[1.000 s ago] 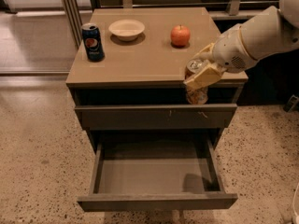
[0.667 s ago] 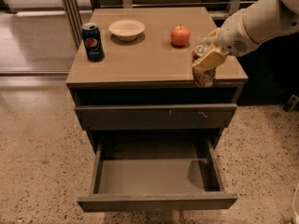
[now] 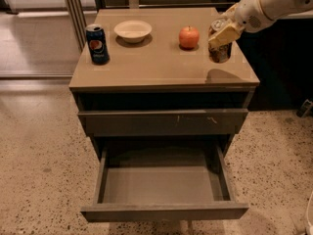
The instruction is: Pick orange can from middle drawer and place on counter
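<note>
My gripper [image 3: 221, 33] reaches in from the upper right and is shut on the orange can [image 3: 219, 52], holding it upright at the right side of the counter [image 3: 151, 62], above the surface. A pale finger [image 3: 225, 33] covers the can's upper side. The middle drawer [image 3: 164, 184] is pulled fully open below and holds nothing.
On the counter stand a blue Pepsi can [image 3: 97, 44] at the left, a white bowl [image 3: 132, 31] at the back middle and a red apple [image 3: 189, 37] just left of the orange can. The scratched drawer front [image 3: 164, 122] above is closed. Speckled floor surrounds the cabinet.
The gripper has carried the orange can up from the cabinet's front right edge and further back over the counter, beside the apple.
</note>
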`<state>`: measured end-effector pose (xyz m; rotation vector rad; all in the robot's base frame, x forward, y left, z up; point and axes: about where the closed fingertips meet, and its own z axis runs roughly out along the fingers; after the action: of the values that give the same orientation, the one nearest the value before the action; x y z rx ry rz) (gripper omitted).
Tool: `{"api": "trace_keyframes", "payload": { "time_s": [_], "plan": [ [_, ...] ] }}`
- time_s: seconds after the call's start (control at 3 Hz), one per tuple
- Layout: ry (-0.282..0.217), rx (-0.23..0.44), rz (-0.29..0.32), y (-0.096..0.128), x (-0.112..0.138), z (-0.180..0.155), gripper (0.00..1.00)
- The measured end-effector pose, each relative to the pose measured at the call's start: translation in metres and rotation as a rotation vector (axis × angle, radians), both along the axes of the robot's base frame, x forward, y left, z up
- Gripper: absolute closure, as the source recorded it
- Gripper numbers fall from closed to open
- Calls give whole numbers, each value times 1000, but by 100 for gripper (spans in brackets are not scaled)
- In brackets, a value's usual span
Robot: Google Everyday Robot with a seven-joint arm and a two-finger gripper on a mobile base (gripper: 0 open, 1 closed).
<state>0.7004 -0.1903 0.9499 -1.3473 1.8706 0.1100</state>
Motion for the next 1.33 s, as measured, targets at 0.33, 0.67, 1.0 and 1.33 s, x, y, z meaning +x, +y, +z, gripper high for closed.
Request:
{"api": "trace_keyframes", "payload": {
  "time_s": [0.33,0.67,1.0,1.33],
  "plan": [
    [0,56,-32,-9,20,-5,100],
    [25,123,-61,-13,28,-17,100],
    [58,176,-87,-17,30,-29,100],
    [104,215,-108,-20,31,-43,100]
  ]
}}
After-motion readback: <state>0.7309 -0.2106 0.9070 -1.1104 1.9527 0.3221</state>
